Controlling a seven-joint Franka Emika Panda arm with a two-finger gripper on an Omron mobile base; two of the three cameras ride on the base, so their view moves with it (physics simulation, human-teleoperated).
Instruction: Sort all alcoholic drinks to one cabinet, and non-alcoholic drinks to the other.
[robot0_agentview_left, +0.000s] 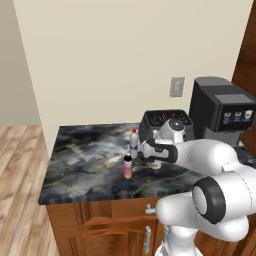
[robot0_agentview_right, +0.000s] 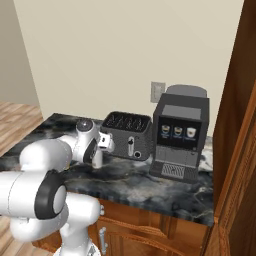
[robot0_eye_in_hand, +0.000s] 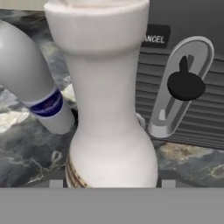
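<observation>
We are grasping the white bottle (robot0_eye_in_hand: 109, 100) between our pincer's (robot0_eye_in_hand: 111, 186) half-closed fingers; next we must clamp firmly, then lift.

Glossy marble countertop (robot0_agentview_left: 85, 155); wood cabinet (robot0_agentview_right: 235, 150); matt white bottle (robot0_eye_in_hand: 109, 109).

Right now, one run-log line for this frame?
phase: grasping | gripper: closing around white bottle, grip not confirmed | nearby: grey bottle, pink bottle, toaster | surface: counter
</observation>
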